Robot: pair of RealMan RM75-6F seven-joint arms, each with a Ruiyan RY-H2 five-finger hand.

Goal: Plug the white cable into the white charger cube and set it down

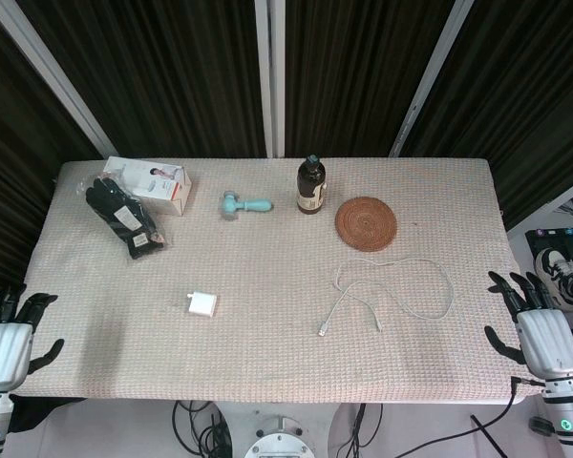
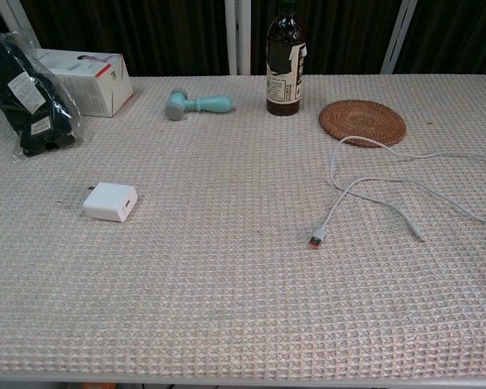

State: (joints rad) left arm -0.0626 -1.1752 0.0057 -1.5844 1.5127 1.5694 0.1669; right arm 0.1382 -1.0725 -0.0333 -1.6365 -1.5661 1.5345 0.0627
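Note:
The white charger cube (image 1: 201, 304) (image 2: 110, 201) lies flat on the woven mat, left of centre. The white cable (image 1: 401, 291) (image 2: 405, 190) lies in a loose loop on the right, with one plug end (image 1: 323, 331) (image 2: 317, 238) pointing toward the near edge and a second end (image 2: 419, 236) beside it. My left hand (image 1: 8, 345) hangs off the table's left near corner, fingers spread, holding nothing. My right hand (image 1: 538, 329) hangs off the right near corner, fingers also spread and empty. Neither hand shows in the chest view.
At the back stand a brown bottle (image 1: 311, 185) (image 2: 286, 63), a round woven coaster (image 1: 366, 221) (image 2: 362, 121), a teal toy hammer, a white box (image 1: 151, 184) (image 2: 85, 79) and a black bagged item (image 1: 124, 217) (image 2: 24, 93). Dark curtains close the rear.

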